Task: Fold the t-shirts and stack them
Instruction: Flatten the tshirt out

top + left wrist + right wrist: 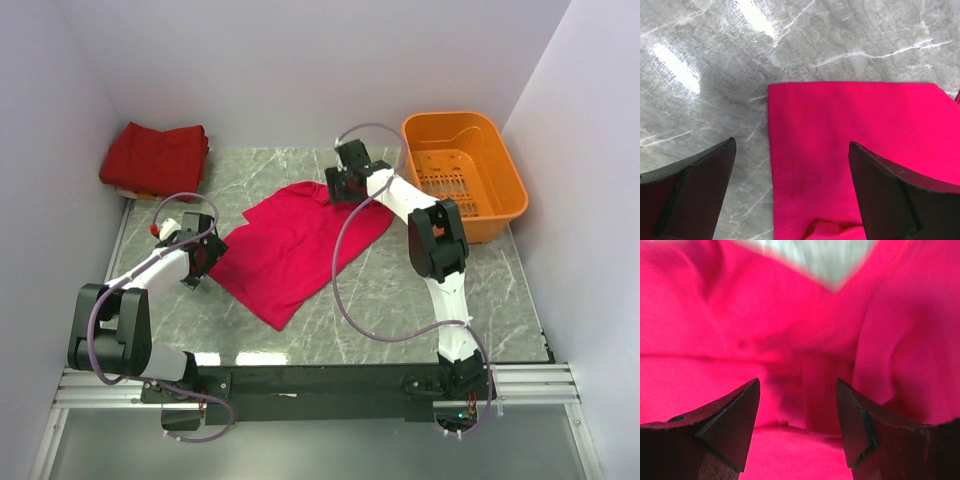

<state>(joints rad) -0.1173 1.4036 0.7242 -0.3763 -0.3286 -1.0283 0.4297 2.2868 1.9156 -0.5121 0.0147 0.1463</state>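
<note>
**Inspector:** Far right corner of the tabletop [400,290]?
**Assistant:** One orange plastic basket [470,150], upright, with a slotted floor.
**Inspector:** Surface?
**Assistant:** Grey marble pattern with white veins, glossy, showing bright reflections.
**Inspector:** Surroundings?
**Assistant:** Pale walls [300,60] at the left, far and right edges. A metal rail [530,380] runs along the near edge.

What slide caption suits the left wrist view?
Open left gripper above the crimson t-shirt edge on a grey marble table.

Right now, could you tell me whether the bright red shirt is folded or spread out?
Mostly spread: the shirt lies open and rumpled across the table.
</note>
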